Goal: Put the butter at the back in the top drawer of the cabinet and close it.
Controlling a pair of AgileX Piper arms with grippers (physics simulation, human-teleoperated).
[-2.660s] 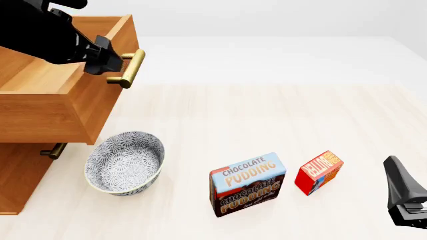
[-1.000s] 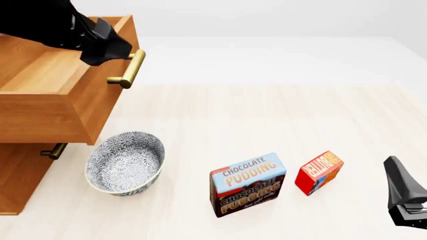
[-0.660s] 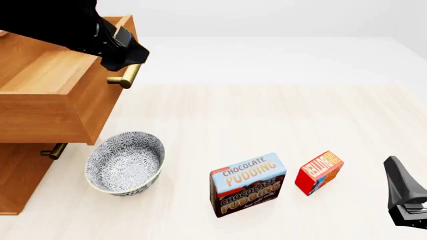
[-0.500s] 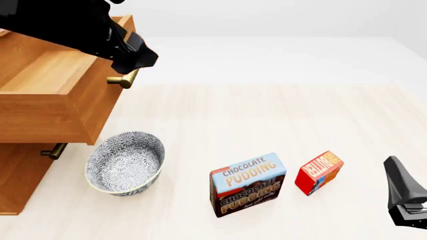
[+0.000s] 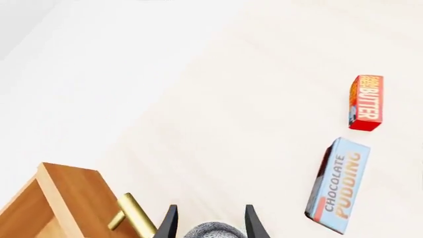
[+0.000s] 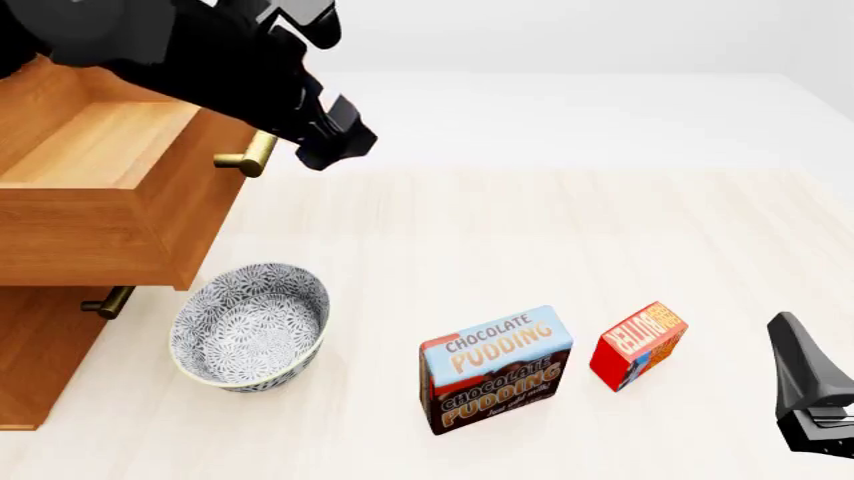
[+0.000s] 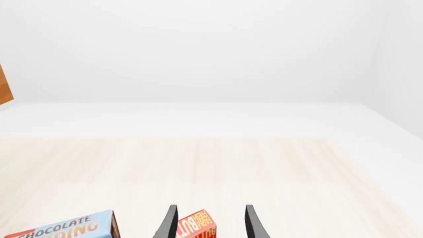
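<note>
The small red-orange butter box [image 6: 638, 345] lies on the pale wooden table [image 6: 534, 230], untouched, just beside the larger blue-brown pudding box [image 6: 495, 368] and near the right tool [image 7: 206, 223]. That tool's fingers stand apart with nothing between them, and the butter's end shows in the gap in the right wrist view. The top drawer [image 6: 120, 195] of the orange-brown wooden cabinet [image 6: 40, 350] is pulled out and empty, so your step in hand looks like the pick.

Come down over the butter with the right tool, close across its narrow faces, and keep clear of the pudding box (it sits close enough to get nudged). The left tool [image 5: 206, 224] hangs above the table off the drawer's brass bar handle [image 6: 248, 154], fingers parted and holding nothing; keep it out of the drawer's mouth. A patterned grey bowl [image 6: 250, 325] sits below the drawer front.

Readable lettering: "BUTTER" in white, "CHOCOLATE PUDDING" on the bigger box.
</note>
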